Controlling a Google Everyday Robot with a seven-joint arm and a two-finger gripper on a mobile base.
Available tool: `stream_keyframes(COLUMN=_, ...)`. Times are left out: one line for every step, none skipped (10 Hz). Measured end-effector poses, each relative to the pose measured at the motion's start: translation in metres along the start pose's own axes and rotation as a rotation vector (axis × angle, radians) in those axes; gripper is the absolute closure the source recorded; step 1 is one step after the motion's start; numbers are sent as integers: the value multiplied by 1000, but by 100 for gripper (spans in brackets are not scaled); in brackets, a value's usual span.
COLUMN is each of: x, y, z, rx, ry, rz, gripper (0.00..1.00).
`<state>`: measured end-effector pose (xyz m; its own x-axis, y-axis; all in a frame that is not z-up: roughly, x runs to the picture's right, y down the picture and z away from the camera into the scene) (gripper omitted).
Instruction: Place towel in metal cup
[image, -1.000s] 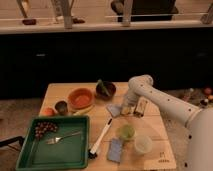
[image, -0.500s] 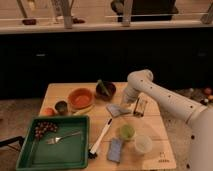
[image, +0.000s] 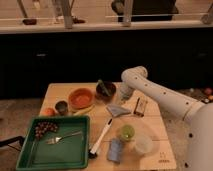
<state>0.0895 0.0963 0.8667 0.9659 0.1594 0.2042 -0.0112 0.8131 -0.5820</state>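
The towel (image: 118, 110) is a small grey-blue cloth lying crumpled at the middle of the wooden table (image: 60, 91). The metal cup (image: 61, 107) is small and dark and stands upright at the table's left, between an orange fruit (image: 48, 112) and an orange bowl (image: 81, 97). My white arm reaches in from the right. Its gripper (image: 122, 98) points down just above the towel's far edge, well to the right of the cup. I cannot tell whether it touches the towel.
A dark bowl (image: 105, 90) stands just left of the gripper and a snack bar (image: 140, 106) just right. In front are a green tray (image: 30, 150) with grapes and a fork, a white brush (image: 101, 136), a green cup (image: 127, 132), a clear cup (image: 143, 144) and a blue packet (image: 116, 150).
The gripper has shifted a little left and toward the back of the table, over the towel. The towel and the cup stay where they were.
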Motion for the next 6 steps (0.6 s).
stream_keyframes(x=5, y=4, z=1, rx=0, ry=-2, rz=-1, gripper=62)
stream_keyframes(x=12, y=7, z=6, rx=0, ry=-10, rz=2, gripper=51)
stream_keyframes(x=16, y=8, z=8, rx=-1, ry=-27, rz=1, gripper=39)
stream_keyframes(x=17, y=8, z=9, rx=-1, ry=-41, rz=1, gripper=29)
stream_keyframes(x=18, y=8, z=10, rx=-2, ry=-50, rz=-2, gripper=23)
stream_keyframes(x=18, y=8, z=11, rx=-1, ry=-62, rz=-9, gripper=20)
